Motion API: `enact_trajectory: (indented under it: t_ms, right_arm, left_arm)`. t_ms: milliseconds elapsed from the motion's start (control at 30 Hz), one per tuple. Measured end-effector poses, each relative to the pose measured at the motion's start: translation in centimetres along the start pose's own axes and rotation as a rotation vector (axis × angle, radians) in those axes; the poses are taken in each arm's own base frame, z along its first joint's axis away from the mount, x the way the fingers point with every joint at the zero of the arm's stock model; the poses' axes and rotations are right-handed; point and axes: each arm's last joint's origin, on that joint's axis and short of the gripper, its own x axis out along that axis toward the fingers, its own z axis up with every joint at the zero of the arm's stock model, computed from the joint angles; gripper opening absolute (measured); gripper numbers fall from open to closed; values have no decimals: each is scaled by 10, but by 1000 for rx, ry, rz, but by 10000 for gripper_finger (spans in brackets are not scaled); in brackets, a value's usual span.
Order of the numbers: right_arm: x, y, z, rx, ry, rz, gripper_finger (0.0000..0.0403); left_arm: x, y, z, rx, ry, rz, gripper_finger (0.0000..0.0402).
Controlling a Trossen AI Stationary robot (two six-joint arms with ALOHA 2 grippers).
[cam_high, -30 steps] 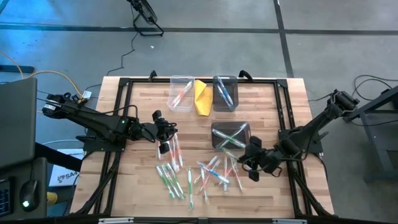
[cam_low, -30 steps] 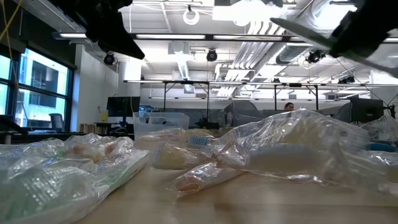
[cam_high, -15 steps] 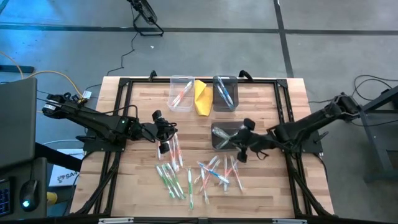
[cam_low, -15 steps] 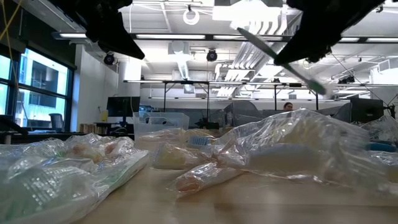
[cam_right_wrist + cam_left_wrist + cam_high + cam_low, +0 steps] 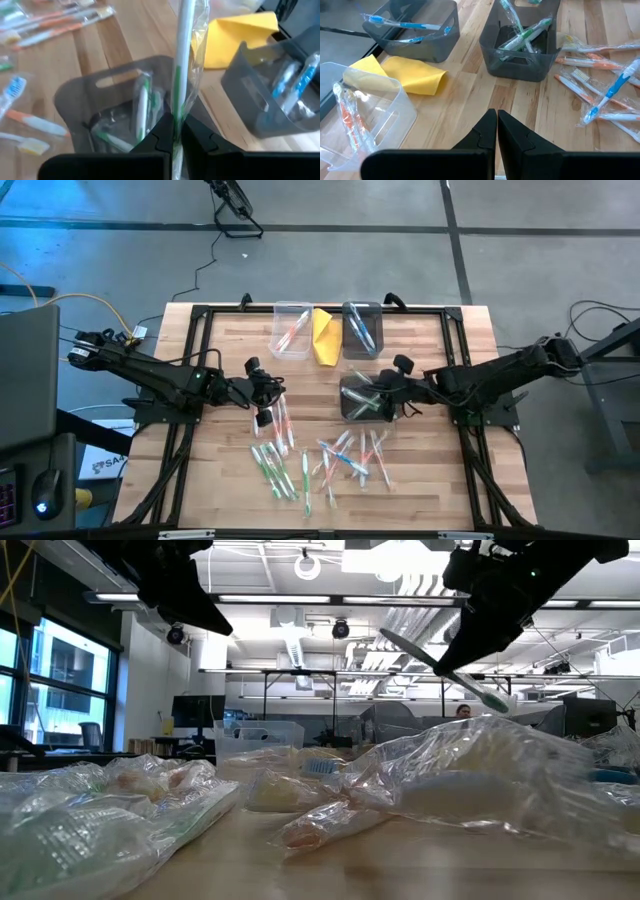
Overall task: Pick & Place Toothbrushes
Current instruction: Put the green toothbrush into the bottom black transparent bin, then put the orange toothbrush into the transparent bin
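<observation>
My right gripper point(image 5: 384, 392) is shut on a white-and-green toothbrush point(image 5: 182, 50) in a clear wrapper, above the dark bin point(image 5: 347, 387) that holds green toothbrushes point(image 5: 141, 107). In the low view the toothbrush point(image 5: 430, 658) slants below the gripper point(image 5: 452, 662). My left gripper point(image 5: 266, 396) hangs shut and empty over the table's left-middle point(image 5: 496, 131). Several wrapped toothbrushes point(image 5: 325, 460) lie loose on the wood near the front edge. My right gripper pinches the toothbrush's handle point(image 5: 176, 111), at its green stripe, between the two fingers. The fingers come slanting down from the table's right, and the brush runs on forward past them. It is lifted clear over the dark bin, tilted, with its bristle end point(image 5: 494, 700) lowest.
At the far edge stand a clear bin point(image 5: 291, 330) with orange toothbrushes and a dark bin point(image 5: 361, 330) with blue ones. A yellow folded cloth point(image 5: 326, 336) lies between them. Bare wood lies at the table's left and right sides.
My right gripper, still shut on the toothbrush, has swung from over the loose pile toward the far edge and a little left. It now hangs over the dark bin of green toothbrushes. The toothbrush has turned with it.
</observation>
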Motion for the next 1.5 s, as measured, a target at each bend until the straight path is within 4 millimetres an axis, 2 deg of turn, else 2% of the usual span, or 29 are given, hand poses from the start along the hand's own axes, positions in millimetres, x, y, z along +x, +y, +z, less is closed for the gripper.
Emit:
enact_trajectory:
  t_ms: [333, 967, 1067, 1267, 1500]
  right_arm:
    - [1, 0, -5, 12, 58, 54, 12]
    - [17, -9, -45, 42, 105, -5, 14]
    - [17, -9, -45, 43, 103, -3, 28]
    - [18, -8, -43, 4, 77, 8, 84]
    - [15, -5, -31, -4, 26, 28, 137]
  left_arm:
    - [0, 0, 0, 0, 0, 0, 10]
    - [0, 0, 0, 0, 1, -4, 10]
    - [0, 0, 0, 0, 1, -3, 10]
    - [0, 0, 0, 0, 1, -2, 10]
    - [0, 0, 0, 0, 0, 1, 10]
